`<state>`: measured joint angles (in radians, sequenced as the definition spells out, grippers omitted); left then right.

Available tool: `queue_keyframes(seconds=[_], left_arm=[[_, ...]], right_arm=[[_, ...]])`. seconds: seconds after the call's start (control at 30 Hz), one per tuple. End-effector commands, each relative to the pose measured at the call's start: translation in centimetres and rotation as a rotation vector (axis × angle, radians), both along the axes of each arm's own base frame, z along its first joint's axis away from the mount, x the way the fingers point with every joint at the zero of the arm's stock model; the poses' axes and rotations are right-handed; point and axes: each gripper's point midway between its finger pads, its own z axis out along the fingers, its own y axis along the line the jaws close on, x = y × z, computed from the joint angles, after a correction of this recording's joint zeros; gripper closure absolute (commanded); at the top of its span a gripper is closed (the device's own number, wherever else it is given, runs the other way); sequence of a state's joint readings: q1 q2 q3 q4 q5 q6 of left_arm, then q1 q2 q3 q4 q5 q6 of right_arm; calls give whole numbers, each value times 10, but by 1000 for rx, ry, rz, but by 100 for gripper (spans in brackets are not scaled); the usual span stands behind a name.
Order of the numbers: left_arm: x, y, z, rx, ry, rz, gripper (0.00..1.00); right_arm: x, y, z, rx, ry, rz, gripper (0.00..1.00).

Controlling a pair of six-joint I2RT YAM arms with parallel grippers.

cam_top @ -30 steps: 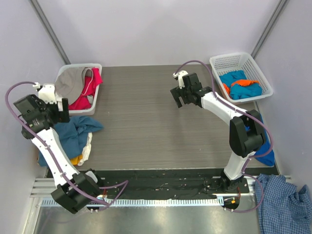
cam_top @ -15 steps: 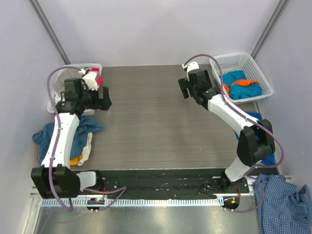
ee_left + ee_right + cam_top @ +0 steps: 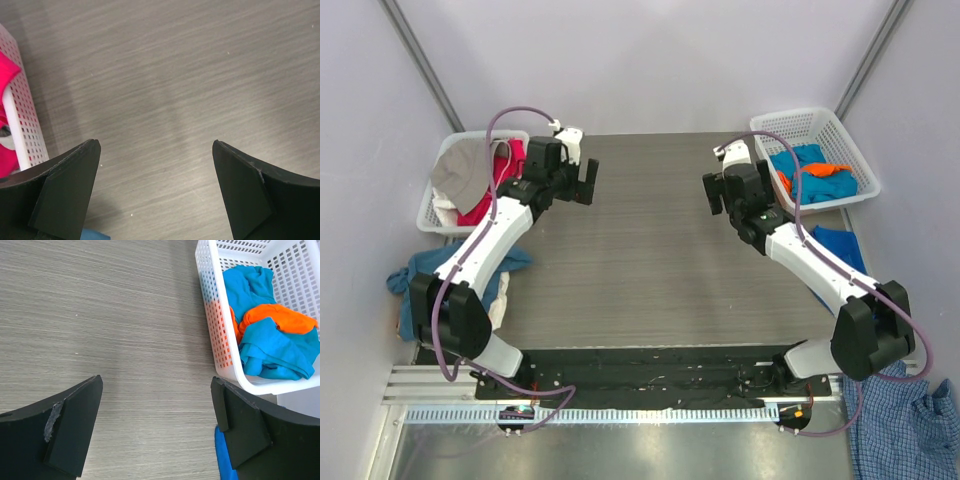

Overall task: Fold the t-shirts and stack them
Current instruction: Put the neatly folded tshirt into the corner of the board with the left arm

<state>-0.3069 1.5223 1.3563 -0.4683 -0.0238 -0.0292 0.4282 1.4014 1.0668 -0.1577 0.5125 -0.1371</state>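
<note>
T-shirts [image 3: 805,165] lie in heaps at both sides, and none of them is folded. A grey t-shirt [image 3: 460,170] and a red t-shirt [image 3: 508,165] hang out of the left basket [image 3: 430,215] at the far left corner. Just in front of that basket, a dark blue t-shirt [image 3: 470,272] lies crumpled at the left edge of the surface [image 3: 640,270], and part of it hangs over the side. The right basket [image 3: 855,135] stands at the far right corner. It holds a turquoise t-shirt [image 3: 250,285] with an orange t-shirt [image 3: 275,317] on top of it. A blue cloth [image 3: 840,245] lies just in front of that basket, partly hidden by the right arm. A checked shirt [image 3: 900,420] lies off the surface at the near right.

The left end effector [image 3: 585,182] hangs over bare grey surface, near the left basket but not touching it. Its fingers [image 3: 70,190] are spread wide with nothing between them. The left wrist view shows the white basket wall and a bit of red cloth at its left edge.

The right end effector [image 3: 718,195] hangs over bare surface too, just beside the right basket. Its fingers [image 3: 70,425] are also spread wide, and they hold nothing. Both arms reach out toward the far half of the surface.
</note>
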Motion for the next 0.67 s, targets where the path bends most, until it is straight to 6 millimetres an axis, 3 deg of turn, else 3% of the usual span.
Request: queue_keyframes(seconds=[0.0, 0.2, 0.63], left_arm=[[22, -10, 42, -19, -158, 23, 0], [19, -23, 43, -14, -161, -4, 0], [17, -33, 37, 10, -157, -29, 0]], right_arm=[[1, -4, 39, 70, -144, -30, 2], [1, -4, 33, 71, -135, -34, 2], [0, -2, 24, 78, -128, -22, 3]])
